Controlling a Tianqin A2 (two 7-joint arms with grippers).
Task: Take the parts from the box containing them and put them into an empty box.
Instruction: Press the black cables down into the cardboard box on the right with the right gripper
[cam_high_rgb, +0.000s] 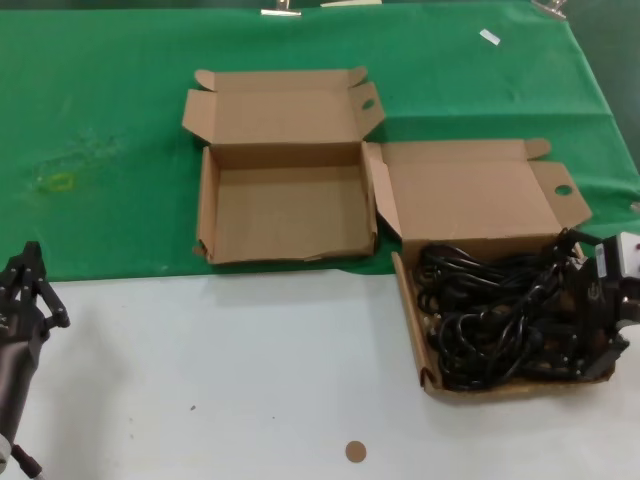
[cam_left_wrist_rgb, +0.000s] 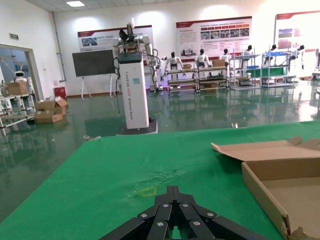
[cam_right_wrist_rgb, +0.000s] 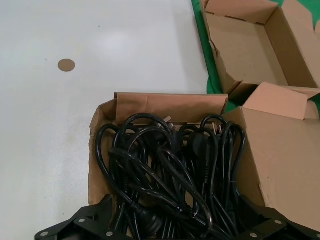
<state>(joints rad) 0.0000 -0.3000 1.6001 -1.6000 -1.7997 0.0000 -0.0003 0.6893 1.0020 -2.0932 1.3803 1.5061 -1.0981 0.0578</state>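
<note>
The box containing the parts (cam_high_rgb: 408, 300) stands at the right, its lid (cam_high_rgb: 470, 195) folded back, full of tangled black power cables (cam_high_rgb: 490, 315). My right gripper (cam_high_rgb: 582, 322) is low over the cable pile at the box's right end. In the right wrist view the cables (cam_right_wrist_rgb: 170, 165) fill the box (cam_right_wrist_rgb: 165, 106), and my right gripper (cam_right_wrist_rgb: 172, 227) is open, its links spread wide on both sides of the pile. The empty box (cam_high_rgb: 208, 200) lies open to the left on the green cloth; it also shows in the right wrist view (cam_right_wrist_rgb: 240, 40). My left gripper (cam_high_rgb: 28, 285) is shut and parked at the lower left.
The boxes sit where the green cloth (cam_high_rgb: 100, 120) meets the white table (cam_high_rgb: 230, 370). A small brown disc (cam_high_rgb: 355, 451) lies on the white table near the front. The left wrist view shows my shut left gripper (cam_left_wrist_rgb: 173, 192) over the cloth and the empty box's wall (cam_left_wrist_rgb: 260, 187).
</note>
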